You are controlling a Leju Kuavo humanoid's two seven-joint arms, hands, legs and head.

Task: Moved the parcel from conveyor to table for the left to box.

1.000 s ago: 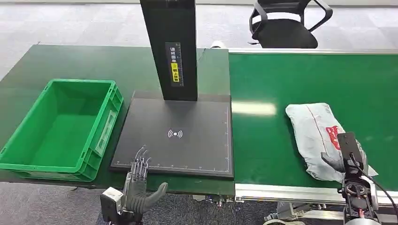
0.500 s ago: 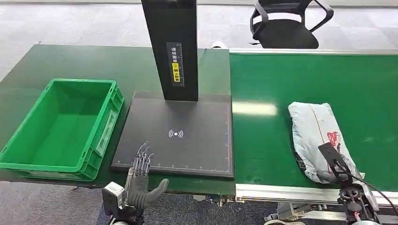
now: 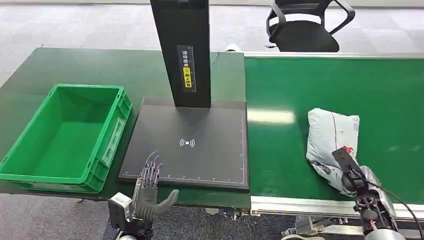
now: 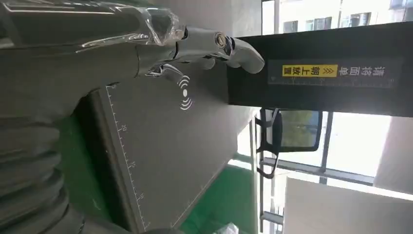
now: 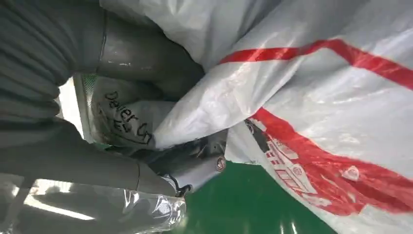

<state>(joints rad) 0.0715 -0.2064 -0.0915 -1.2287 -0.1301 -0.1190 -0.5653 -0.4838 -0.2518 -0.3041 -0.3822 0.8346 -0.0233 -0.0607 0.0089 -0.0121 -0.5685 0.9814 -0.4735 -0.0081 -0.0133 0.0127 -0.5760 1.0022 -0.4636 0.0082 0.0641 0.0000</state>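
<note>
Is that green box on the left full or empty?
Empty. The head view looks straight into the green box and shows its bare green floor and walls; the parcel lies on the conveyor, pinched by the right hand.

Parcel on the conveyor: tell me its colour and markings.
Pale grey parcel with red printed markings, clearest in the right wrist view.

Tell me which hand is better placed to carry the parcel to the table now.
Right. The right hand already grips the parcel on the conveyor; the left hand hovers open at the black pad's near edge.
</note>
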